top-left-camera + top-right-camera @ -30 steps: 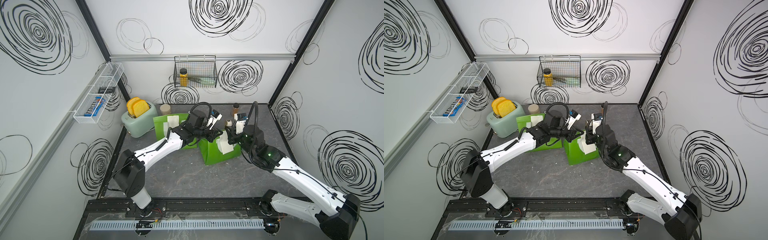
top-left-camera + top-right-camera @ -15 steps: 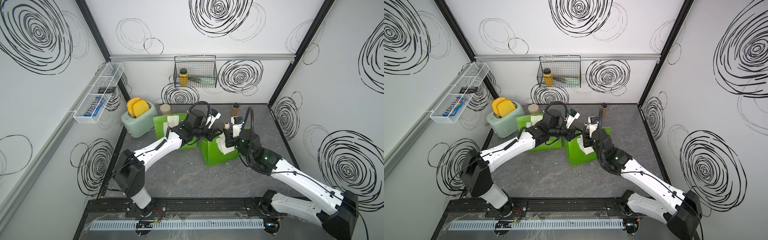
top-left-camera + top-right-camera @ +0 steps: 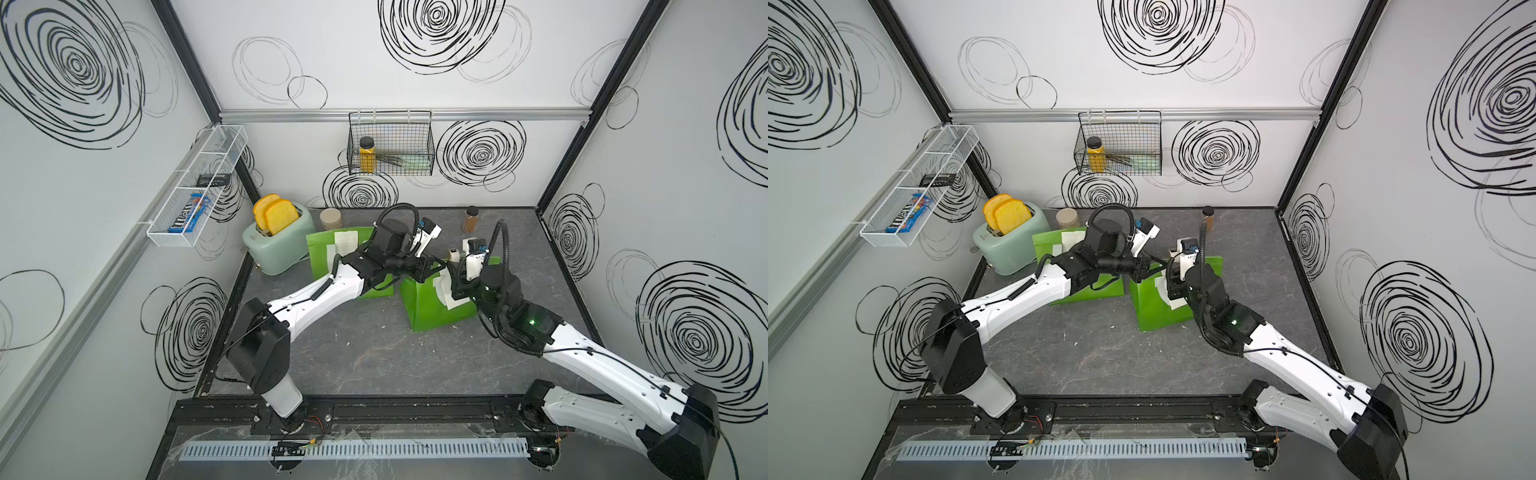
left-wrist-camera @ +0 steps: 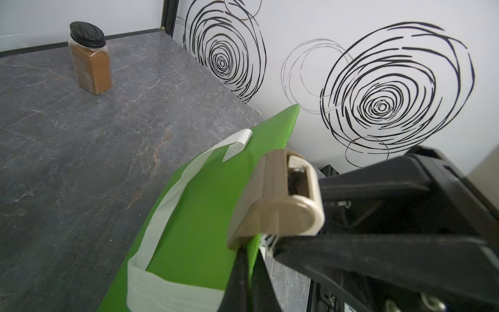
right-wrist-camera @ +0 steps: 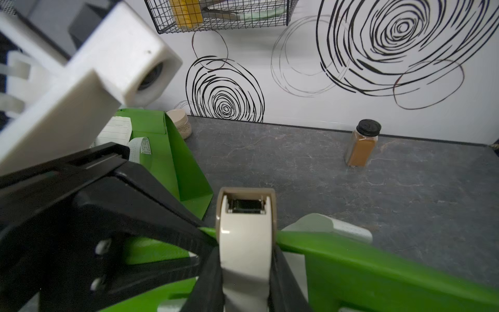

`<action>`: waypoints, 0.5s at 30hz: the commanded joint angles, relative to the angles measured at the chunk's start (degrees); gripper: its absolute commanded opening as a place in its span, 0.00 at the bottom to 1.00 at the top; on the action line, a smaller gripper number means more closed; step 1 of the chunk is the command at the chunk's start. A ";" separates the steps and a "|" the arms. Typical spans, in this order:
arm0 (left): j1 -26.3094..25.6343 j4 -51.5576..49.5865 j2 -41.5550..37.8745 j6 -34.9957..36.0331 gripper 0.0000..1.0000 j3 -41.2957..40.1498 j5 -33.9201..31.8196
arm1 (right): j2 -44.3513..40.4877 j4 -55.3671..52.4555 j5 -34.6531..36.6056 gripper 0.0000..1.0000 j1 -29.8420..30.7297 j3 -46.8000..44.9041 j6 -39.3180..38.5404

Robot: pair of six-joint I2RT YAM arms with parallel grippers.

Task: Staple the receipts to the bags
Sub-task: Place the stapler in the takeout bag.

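Stapler (image 5: 246, 237) in the right pincer's (image 5: 246, 259) grip straddles the green bag's (image 5: 378, 270) top edge; left pincer (image 4: 250, 266) clamps that edge alongside.

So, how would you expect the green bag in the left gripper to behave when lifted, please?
Likely light and floppy: the green bag stands upright on the tabletop, the left gripper pinching its top edge. Being thin, it would probably buckle if pushed.

Both my arms reach toward the middle, wrists nearly meeting. My left gripper (image 3: 430, 268) is pinched tight and my right gripper (image 5: 247, 248) grips with jaws partly spread.
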 commanded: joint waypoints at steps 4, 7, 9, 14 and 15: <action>0.49 4.64 -2.85 6.02 0.00 -0.80 4.39 | -4.28 -4.71 -8.14 0.57 -2.24 1.45 -1.93; 0.79 2.97 -3.09 9.23 0.00 -0.80 5.61 | -5.49 -8.51 -16.02 0.69 -6.59 3.82 -3.19; 0.93 1.81 -3.44 11.67 0.00 -0.89 6.40 | -5.61 -11.18 -23.67 0.72 -10.44 5.60 -6.11; 2.26 -2.34 -4.30 19.30 0.00 -1.26 7.75 | -3.58 -17.52 -39.28 0.82 -17.96 9.72 -15.19; 2.56 -3.29 -4.35 20.53 0.00 -1.16 7.49 | -3.18 -18.26 -42.39 0.82 -18.84 10.24 -17.30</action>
